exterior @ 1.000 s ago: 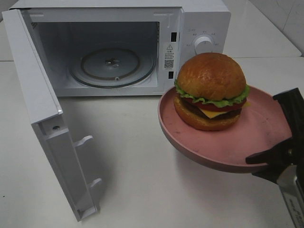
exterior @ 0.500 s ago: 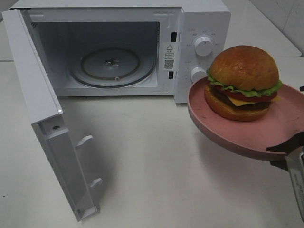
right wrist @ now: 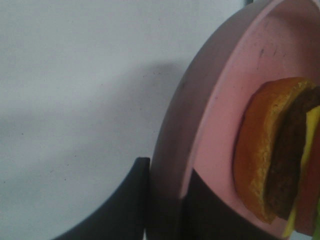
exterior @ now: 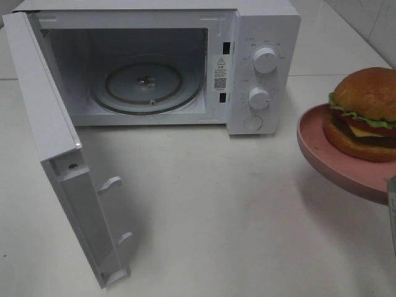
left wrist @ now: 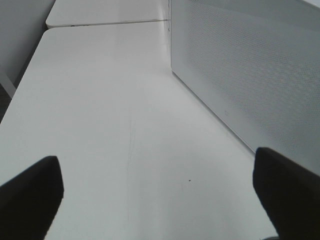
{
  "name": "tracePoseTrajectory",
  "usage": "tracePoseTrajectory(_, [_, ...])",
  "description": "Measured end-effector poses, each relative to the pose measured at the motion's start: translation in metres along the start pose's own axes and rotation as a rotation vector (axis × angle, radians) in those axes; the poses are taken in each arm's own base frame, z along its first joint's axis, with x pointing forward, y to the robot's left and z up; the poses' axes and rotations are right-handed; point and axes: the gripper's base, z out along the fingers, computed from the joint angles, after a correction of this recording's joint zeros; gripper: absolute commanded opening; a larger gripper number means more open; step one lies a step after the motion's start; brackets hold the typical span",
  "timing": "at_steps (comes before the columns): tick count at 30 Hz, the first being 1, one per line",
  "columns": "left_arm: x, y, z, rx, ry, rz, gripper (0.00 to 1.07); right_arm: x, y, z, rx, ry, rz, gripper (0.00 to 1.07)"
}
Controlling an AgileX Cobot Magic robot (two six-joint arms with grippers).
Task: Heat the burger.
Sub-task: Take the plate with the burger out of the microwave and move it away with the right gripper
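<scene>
Your left end effector (left wrist: 155, 200) gapes wide, empty, beside the microwave (exterior: 185, 62), whose door stands open; its cavity lies left of the burger (exterior: 365, 114), riding the pink plate (exterior: 337, 164) your right end effector (right wrist: 165, 200) pinches by the rim, above the worktop (exterior: 216, 204)

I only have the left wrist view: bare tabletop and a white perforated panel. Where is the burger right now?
Observer: The burger sits on a pink plate at the right edge of the high view, raised above the table.
Operator: Is the right tool actually holding that plate?
Observer: Yes, the right tool is clamped on the plate's rim, one finger on each side of it.
Operator: Is the microwave ready to take it?
Observer: The microwave has its door swung wide open, and the glass turntable inside is bare.
</scene>
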Motion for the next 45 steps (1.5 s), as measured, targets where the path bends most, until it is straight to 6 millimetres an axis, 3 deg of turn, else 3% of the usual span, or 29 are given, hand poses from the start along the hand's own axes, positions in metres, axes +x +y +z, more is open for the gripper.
tracePoseTrajectory(17, [0.000,0.000,0.000,0.000,0.000,0.000,0.98,0.023,-0.004,-0.003,0.084,0.247,0.331,0.06])
tracePoseTrajectory(25, [0.000,0.000,0.000,0.000,0.000,0.000,0.98,0.029,-0.004,0.008,0.113,0.458,0.516,0.07])
tracePoseTrajectory(45, [0.000,0.000,0.000,0.000,0.000,0.000,0.98,-0.014,-0.023,0.070,0.166,0.650,0.857,0.09])
